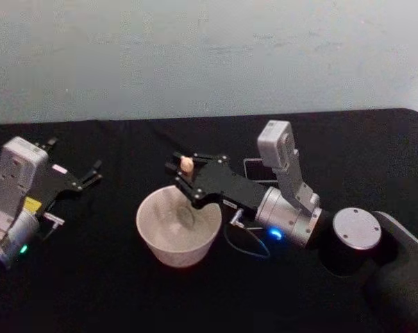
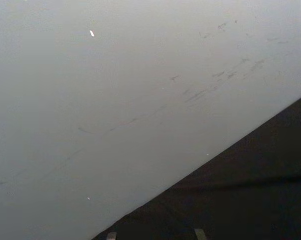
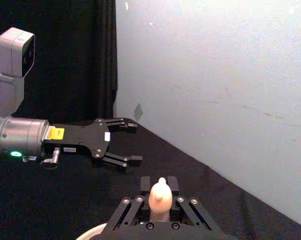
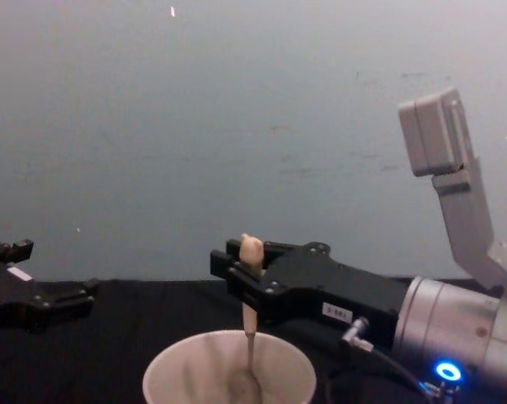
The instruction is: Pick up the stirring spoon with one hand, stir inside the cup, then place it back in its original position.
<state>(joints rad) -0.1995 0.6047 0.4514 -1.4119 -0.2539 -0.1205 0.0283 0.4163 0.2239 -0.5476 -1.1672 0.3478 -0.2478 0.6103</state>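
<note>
Jaws first: found those of the right gripper (image 1: 185,171) pinching the stirring spoon (image 4: 251,251) by its cream handle, upright over the cup (image 1: 173,253). Could barely make out the spoon's bowl inside. Noted the left gripper (image 1: 73,159) spread, at 9 o'clock from the cup. Glimpsed the holder (image 1: 254,168) at 2 o'clock, mostly hidden behind the right arm.

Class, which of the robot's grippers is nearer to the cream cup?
Right. The right gripper is over the cup, shut on the stirring spoon dipped into it; the left gripper sits open, off to the cup's left.
</note>
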